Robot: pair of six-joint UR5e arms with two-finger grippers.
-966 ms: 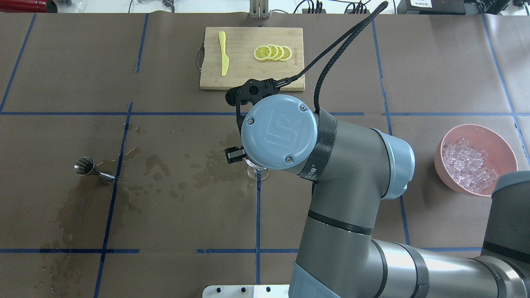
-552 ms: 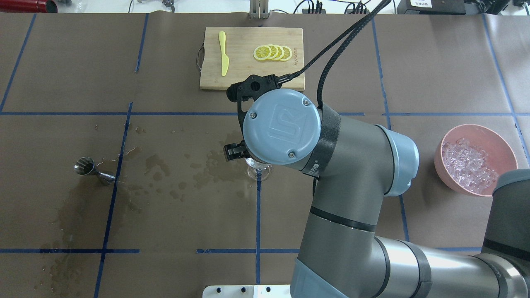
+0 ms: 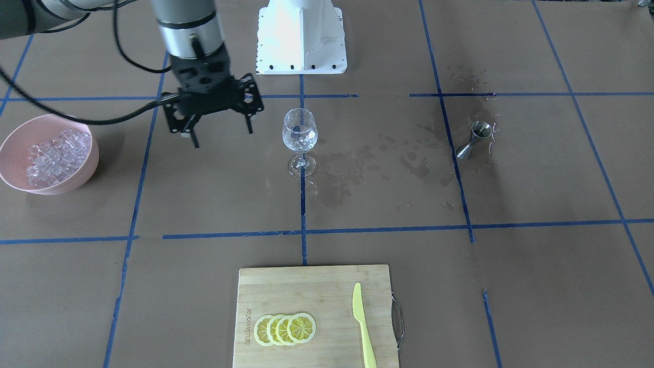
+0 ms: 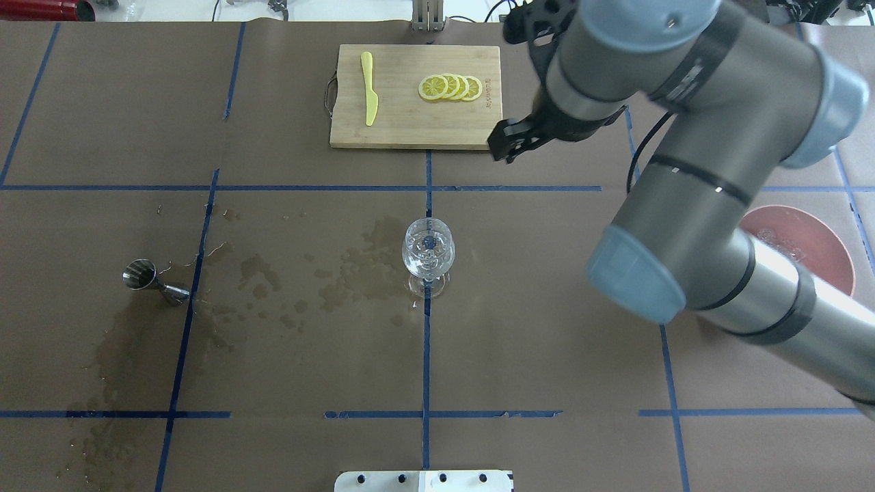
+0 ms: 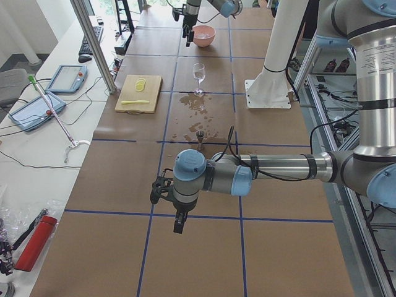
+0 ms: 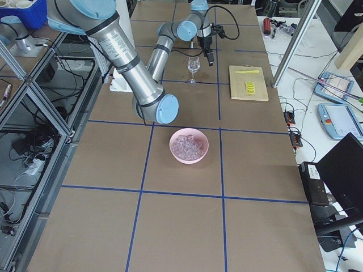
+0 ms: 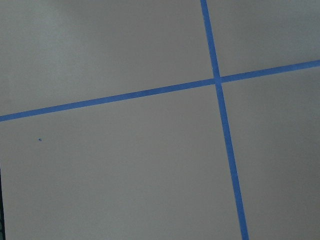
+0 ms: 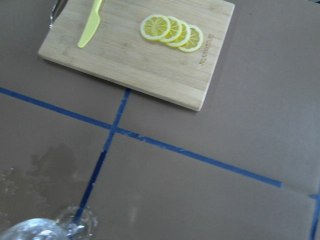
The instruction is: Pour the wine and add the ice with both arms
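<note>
The grey tubular left arm [image 5: 266,167] is seen stretched from the robot-side edge across the near half of the brown paper-covered bench [image 5: 204,253], with its black left gripper [image 5: 178,224] pointed down over the paper; how its jaws stand cannot be told. Near the middle a small steel jigger [image 5: 200,134] is stood by dark wet stains [image 5: 193,105] with a clear stemmed wine glass [image 5: 198,72] beyond it, and a bamboo cutting board [image 5: 148,94] bearing yellow lemon slices [image 5: 141,81] and a pale green plastic knife [image 5: 135,101] is laid by the operators' edge. At the far end a pink bowl [image 5: 204,42] of whitish ice [image 5: 203,33] is found, with the black right gripper [image 5: 188,32] hung near it.
</note>
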